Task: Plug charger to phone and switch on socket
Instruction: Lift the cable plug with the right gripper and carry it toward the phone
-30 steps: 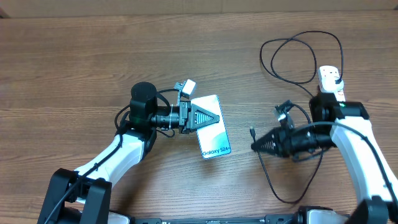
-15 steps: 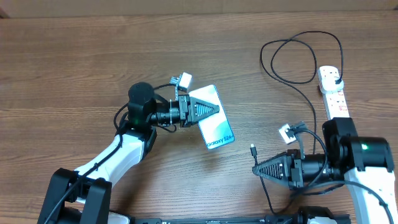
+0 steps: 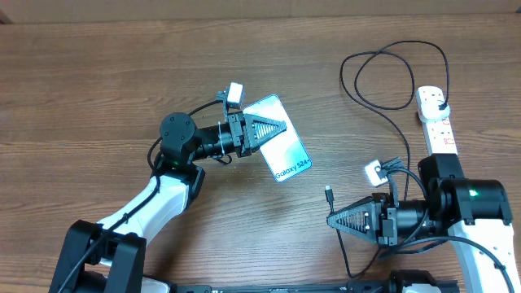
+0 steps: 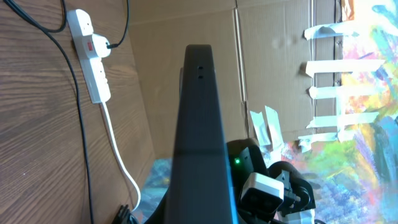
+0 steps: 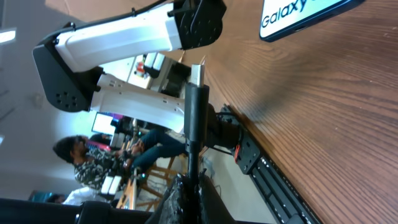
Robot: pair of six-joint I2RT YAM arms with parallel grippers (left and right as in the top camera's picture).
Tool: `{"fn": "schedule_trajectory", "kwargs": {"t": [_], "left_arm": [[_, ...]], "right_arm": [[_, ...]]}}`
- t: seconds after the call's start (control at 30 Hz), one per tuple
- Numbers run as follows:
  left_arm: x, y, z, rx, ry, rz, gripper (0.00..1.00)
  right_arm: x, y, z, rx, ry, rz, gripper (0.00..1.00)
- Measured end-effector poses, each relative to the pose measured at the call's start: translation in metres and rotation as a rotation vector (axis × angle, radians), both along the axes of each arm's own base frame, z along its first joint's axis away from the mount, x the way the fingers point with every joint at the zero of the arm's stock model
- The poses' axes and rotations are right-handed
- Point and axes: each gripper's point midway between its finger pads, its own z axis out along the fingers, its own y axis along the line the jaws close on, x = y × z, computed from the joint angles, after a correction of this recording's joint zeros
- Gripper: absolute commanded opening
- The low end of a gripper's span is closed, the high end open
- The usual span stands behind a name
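Note:
The phone (image 3: pixel 286 151), light blue screen reading "Galaxy S24", is lifted off the table and tilted, with my left gripper (image 3: pixel 279 129) shut on its upper end. The left wrist view shows its dark edge (image 4: pixel 201 124) running straight up from the jaws. My right gripper (image 3: pixel 332 220) is shut on the charger's connector end, whose tip (image 3: pixel 328 193) pokes out toward the phone, a short gap away. In the right wrist view the connector (image 5: pixel 196 115) stands upright from the jaws, with the phone (image 5: pixel 305 14) at top right. The black cable (image 3: pixel 383 110) loops back to a white plug in the white socket strip (image 3: pixel 437 124).
The socket strip (image 4: pixel 90 59) with red switches lies along the table's right side, its white cord (image 4: pixel 121 158) trailing toward the front. Slack cable curls near the front edge (image 3: pixel 352 264). A cardboard wall (image 4: pixel 273 56) stands behind the table.
My left gripper has raised and swung the phone up and right, turning its lower end toward the right arm. The right arm pulled back toward the front edge with the connector, and is still moving.

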Motion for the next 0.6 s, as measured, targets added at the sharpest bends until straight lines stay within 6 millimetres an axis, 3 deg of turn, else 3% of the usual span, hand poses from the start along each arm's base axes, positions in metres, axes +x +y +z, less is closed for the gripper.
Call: {"fn": "schedule_trajectory", "kwargs": {"t": [0.23, 0.37, 0.47, 0.6], "left_arm": [[-0.003, 0.000, 0.000, -0.002, 0.021, -0.016, 0.04], [-0.004, 0.006, -0.002, -0.001, 0.045, -0.036, 0.04], [0.006, 0.031, -0.002, 0.001, 0.060, -0.014, 0.04], [0.017, 0.058, -0.003, -0.001, 0.089, 0.026, 0.04]], "right_arm": [[0.018, 0.011, -0.008, 0.008, -0.011, 0.053, 0.04], [0.015, 0.021, -0.012, 0.004, 0.054, 0.101, 0.04], [0.013, 0.026, -0.012, 0.003, 0.068, 0.123, 0.04], [0.035, 0.033, -0.015, -0.011, -0.017, 0.112, 0.04]]}}
